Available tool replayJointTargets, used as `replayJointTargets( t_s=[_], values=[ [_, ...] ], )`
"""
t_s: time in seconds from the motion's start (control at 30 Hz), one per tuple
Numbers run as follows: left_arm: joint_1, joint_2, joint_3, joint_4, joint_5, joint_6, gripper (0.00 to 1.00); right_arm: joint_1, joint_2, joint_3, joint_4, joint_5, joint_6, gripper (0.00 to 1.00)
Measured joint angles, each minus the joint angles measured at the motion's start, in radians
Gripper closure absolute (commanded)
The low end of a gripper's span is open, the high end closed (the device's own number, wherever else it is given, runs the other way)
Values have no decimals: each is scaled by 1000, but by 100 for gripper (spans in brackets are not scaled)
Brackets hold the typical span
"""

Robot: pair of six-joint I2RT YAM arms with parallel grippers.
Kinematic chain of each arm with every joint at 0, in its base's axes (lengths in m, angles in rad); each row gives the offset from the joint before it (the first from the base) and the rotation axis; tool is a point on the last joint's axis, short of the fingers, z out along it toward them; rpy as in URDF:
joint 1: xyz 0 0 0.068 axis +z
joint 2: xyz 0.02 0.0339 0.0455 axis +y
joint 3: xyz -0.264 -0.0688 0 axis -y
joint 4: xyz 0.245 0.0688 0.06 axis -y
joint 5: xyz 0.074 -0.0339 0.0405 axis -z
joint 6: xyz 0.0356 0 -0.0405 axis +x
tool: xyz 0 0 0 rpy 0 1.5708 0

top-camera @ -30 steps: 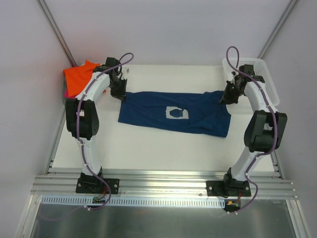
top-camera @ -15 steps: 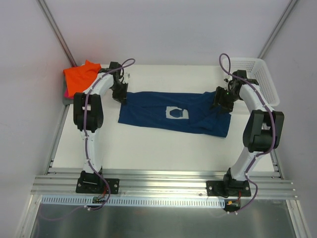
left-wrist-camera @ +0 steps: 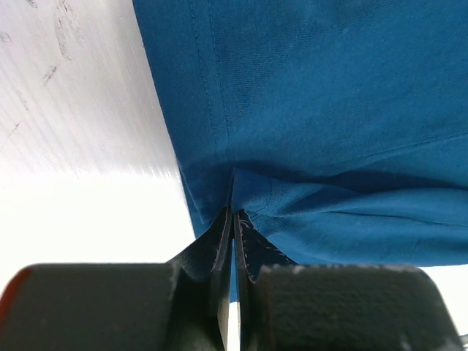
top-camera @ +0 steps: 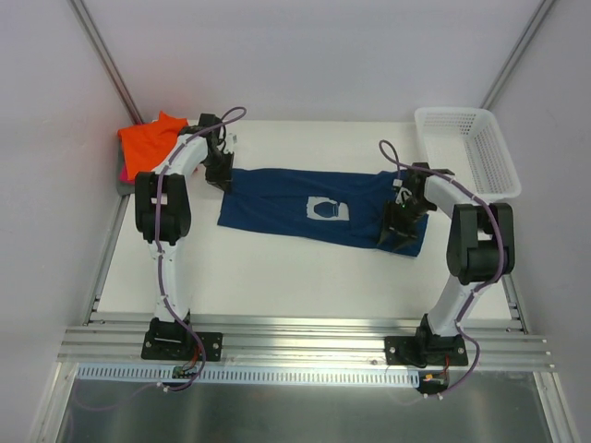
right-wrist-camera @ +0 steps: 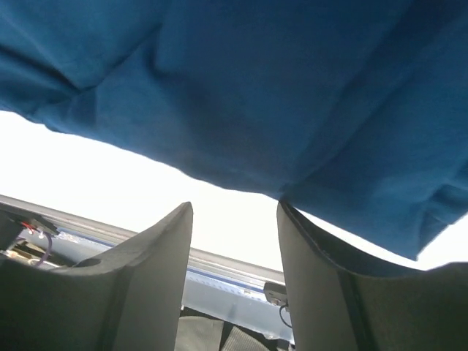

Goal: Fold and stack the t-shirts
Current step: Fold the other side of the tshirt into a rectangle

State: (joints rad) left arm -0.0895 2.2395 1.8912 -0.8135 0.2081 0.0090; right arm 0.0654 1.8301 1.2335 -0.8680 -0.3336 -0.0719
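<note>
**A:** What is seen from above?

**B:** The navy t-shirt is laid flat across the middle of the table, with the chest print facing up. The left gripper is placed at its upper-left corner and the right gripper at its lower-right edge.

**A:** And the left wrist view?

**B:** A hem fold is pinched between closed jaws. The bite is thin, so it could be pulled out.

**A:** The right wrist view?

**B:** The jaws are spread and nothing is clamped. That edge could be missed, and the fold skewed. Soft creases are seen in the cloth.
</note>
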Motion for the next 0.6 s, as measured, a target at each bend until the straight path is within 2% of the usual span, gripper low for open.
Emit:
replayJointTargets(
  t_s=[0.13, 0.2, 0.5, 0.6],
  values=[
    [0, 0, 0, 0, 1, 0, 100, 27, 0, 5, -3, -4, -1, 58],
    [0, 0, 0, 0, 1, 0, 100, 35, 2, 19, -6, -4, 0, 59],
    [0, 0, 0, 0, 18, -23, 100, 47, 26, 91, -3, 5, 0, 50],
    [0, 0, 0, 0, 18, -24, 100, 47, 26, 91, -4, 15, -5, 50]
  ],
)
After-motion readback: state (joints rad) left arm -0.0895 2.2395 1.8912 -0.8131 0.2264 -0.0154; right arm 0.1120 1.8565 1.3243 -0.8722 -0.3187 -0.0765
